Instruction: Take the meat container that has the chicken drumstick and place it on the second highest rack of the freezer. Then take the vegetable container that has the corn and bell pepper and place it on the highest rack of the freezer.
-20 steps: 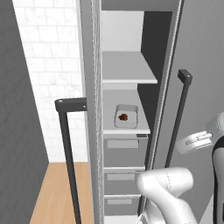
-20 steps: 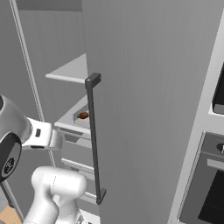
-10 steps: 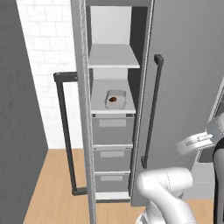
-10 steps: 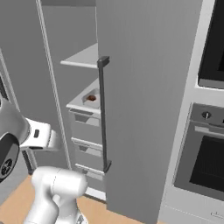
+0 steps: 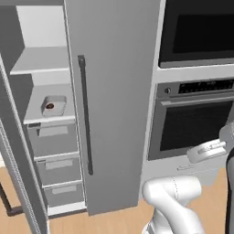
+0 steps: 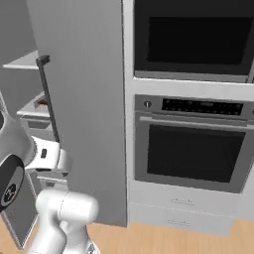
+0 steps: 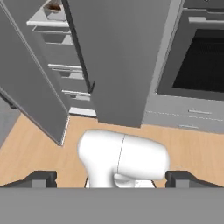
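The meat container [image 5: 54, 105] with the reddish-brown chicken drumstick [image 5: 50, 106] sits on the second highest rack [image 5: 39, 114] of the open freezer [image 5: 52, 141], just above the grey drawers. The highest rack [image 5: 39, 61] above it is bare. In the hand view the meat container [image 7: 53, 7] appears at the top left, far from my gripper [image 7: 112, 179]. The gripper is open, with nothing between its widely spread fingertips [image 7: 41, 178], and points down at the wooden floor. The vegetable container with the corn and bell pepper is out of view.
A freezer door with a long dark bar handle [image 5: 84, 114] stands between the shelves and the black-fronted wall oven [image 5: 196, 123]. A second open door [image 7: 30, 96] juts out at the left. Pale drawers [image 6: 178, 203] sit under the oven, above the wooden floor [image 7: 39, 153].
The whole picture has shifted: the base has moved right, so the freezer now sits at the left of both base views and the wall oven has come into view. The gripper stays open.
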Controlling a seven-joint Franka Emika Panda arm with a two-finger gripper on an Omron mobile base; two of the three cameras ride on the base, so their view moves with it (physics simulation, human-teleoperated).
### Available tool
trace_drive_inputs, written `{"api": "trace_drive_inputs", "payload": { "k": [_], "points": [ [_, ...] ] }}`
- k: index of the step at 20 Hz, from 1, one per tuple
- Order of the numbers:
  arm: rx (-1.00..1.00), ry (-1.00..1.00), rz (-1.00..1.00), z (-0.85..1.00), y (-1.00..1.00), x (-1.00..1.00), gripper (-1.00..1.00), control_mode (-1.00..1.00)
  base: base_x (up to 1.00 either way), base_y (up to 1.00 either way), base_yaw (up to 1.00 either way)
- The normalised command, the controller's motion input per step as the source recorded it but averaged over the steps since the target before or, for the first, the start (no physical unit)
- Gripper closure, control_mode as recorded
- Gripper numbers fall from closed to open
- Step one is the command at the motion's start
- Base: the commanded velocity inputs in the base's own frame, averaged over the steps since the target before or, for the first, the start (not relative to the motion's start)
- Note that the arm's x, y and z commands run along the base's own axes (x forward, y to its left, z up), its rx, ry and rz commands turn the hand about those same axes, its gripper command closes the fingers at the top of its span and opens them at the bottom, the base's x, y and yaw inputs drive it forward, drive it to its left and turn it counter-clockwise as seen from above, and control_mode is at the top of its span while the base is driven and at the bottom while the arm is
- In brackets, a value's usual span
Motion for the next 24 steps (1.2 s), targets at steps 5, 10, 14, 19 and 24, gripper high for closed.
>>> {"api": "trace_drive_inputs", "payload": {
  "k": [5, 10, 14, 19, 24],
  "points": [
    [0.0, 0.0, 0.0, 0.0, 0.0, 0.0, -1.0, 1.0, 0.02, -1.0, -0.53],
    [0.0, 0.0, 0.0, 0.0, 0.0, 0.0, -1.0, 1.0, 0.24, -1.0, -0.44],
    [0.0, 0.0, 0.0, 0.0, 0.0, 0.0, -1.0, 1.0, 0.67, -1.0, -0.32],
    [0.0, 0.0, 0.0, 0.0, 0.0, 0.0, -1.0, 1.0, 1.0, -0.94, -0.03],
    [0.0, 0.0, 0.0, 0.0, 0.0, 0.0, -1.0, 1.0, 1.0, -0.7, 0.22]
  ]
}}
